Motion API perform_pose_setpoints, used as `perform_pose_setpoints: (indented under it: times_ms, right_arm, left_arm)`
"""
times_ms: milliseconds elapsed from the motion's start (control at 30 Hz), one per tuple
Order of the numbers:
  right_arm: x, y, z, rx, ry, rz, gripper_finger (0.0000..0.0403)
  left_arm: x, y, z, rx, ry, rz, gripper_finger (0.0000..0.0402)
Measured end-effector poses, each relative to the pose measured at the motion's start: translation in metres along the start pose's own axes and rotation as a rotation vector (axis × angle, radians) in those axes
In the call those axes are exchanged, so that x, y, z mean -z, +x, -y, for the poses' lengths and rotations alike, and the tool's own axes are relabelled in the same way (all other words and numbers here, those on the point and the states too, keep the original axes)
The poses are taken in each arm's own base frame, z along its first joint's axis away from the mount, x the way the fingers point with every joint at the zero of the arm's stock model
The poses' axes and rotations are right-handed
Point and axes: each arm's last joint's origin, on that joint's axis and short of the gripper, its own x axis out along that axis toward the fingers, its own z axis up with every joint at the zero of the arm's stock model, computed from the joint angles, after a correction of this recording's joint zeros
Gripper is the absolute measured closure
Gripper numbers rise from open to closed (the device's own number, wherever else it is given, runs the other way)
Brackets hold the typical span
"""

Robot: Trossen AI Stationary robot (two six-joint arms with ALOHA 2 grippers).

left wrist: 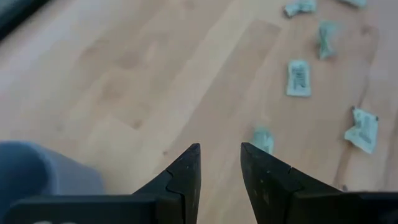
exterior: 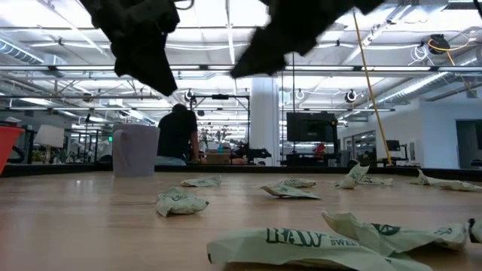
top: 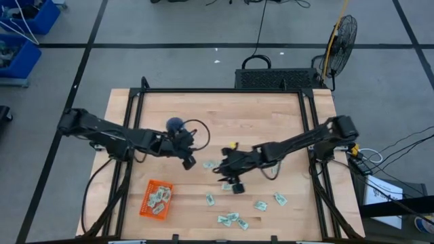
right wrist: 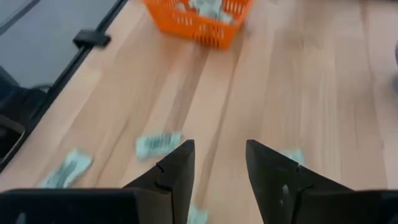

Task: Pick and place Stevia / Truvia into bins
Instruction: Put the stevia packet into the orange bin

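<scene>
Several pale green and white Stevia sachets lie flat on the wooden table, among them one (top: 210, 165) between the arms and others (top: 230, 218) toward the near edge. The orange bin (top: 156, 200) at the near left holds a few sachets (right wrist: 208, 6). My left gripper (top: 188, 161) hangs open above the table beside the blue cup (top: 175, 124), nothing between its fingers (left wrist: 219, 168). My right gripper (top: 232, 184) is open too, raised over the table's middle, its empty fingers (right wrist: 219, 168) pointing toward the bin (right wrist: 199, 22).
The blue cup (left wrist: 37, 171) stands close by the left gripper. Loose sachets (exterior: 181, 202) (exterior: 301, 245) lie across the near half of the table. A dark frame (top: 224, 91) runs along the table's edges. A person (exterior: 177, 135) stands in the room beyond.
</scene>
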Motion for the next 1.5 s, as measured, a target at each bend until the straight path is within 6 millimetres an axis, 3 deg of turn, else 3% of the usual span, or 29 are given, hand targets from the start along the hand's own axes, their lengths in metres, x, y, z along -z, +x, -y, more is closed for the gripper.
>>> perform_pose_setpoints:
  times_ms: [300,533,767,1000,1367,1500]
  right_arm:
    - [0.058,-0.048,-0.002,0.001,-0.001,0.149,0.0268]
    - [0.083,-0.071,-0.002,0.002,-0.008,0.278,0.0268]
    - [0.092,-0.081,-0.003,0.0,-0.004,0.331,0.027]
    - [0.092,-0.08,-0.003,0.0,-0.002,0.328,0.0271]
    - [0.092,-0.08,-0.003,-0.003,0.019,0.325,0.0273]
    - [0.092,-0.08,-0.003,-0.003,0.019,0.325,0.0273]
  left_arm:
    - [0.005,0.045,0.023,0.087,0.02,-0.028,0.0284]
    - [0.014,0.081,0.036,0.125,0.066,-0.04,0.0284]
    - [0.027,0.115,0.043,0.12,0.09,-0.052,0.0284]
    - [0.038,0.136,0.037,0.077,0.099,-0.107,0.0284]
    - [0.04,0.139,0.036,0.071,0.1,-0.125,0.0286]
    - [0.04,0.139,0.036,0.075,0.1,-0.129,0.0319]
